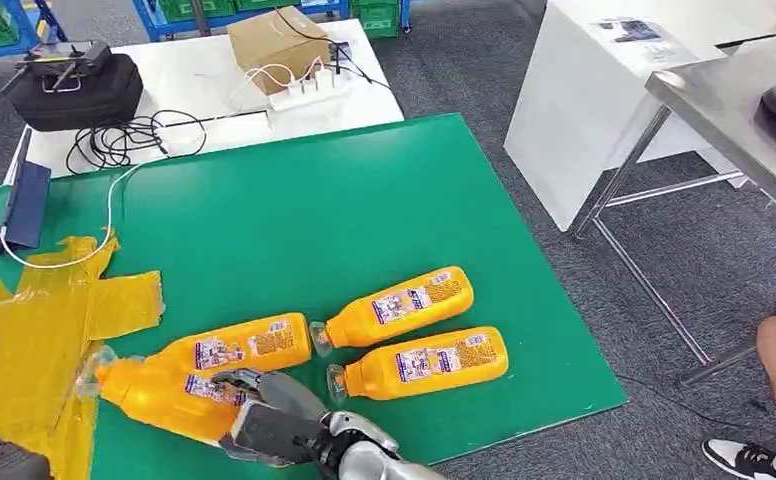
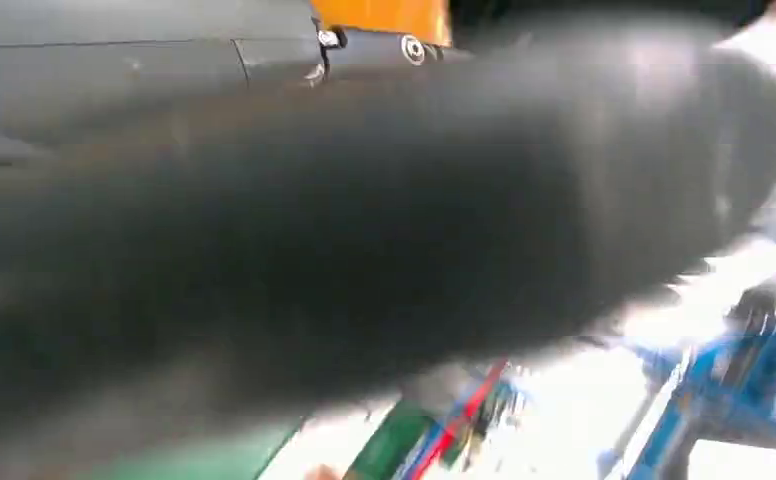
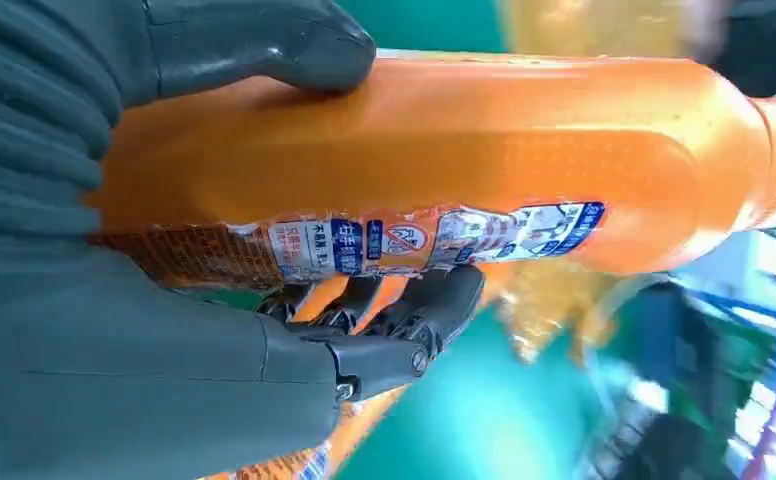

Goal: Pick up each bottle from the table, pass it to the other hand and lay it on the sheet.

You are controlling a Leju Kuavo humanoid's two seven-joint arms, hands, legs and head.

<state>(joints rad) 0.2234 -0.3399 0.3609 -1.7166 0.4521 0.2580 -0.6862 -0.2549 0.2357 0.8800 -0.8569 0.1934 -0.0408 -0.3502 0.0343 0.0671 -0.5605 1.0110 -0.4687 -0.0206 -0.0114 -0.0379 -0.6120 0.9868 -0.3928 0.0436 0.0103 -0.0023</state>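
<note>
A green desk (image 1: 364,200) carries a crumpled yellow sheet (image 1: 24,340) at its near left corner, and three orange bottles lie beside the sheet: one (image 1: 249,345) nearest it, two more (image 1: 399,303) (image 1: 426,362) farther right. The right robot hand (image 1: 264,415) grips a fourth bottle (image 1: 154,390), its cap end over the sheet's edge and its base hidden by the fingers (image 3: 414,310). The left robot hand (image 2: 364,230) is a dark blur; I cannot tell whether it holds anything.
</note>
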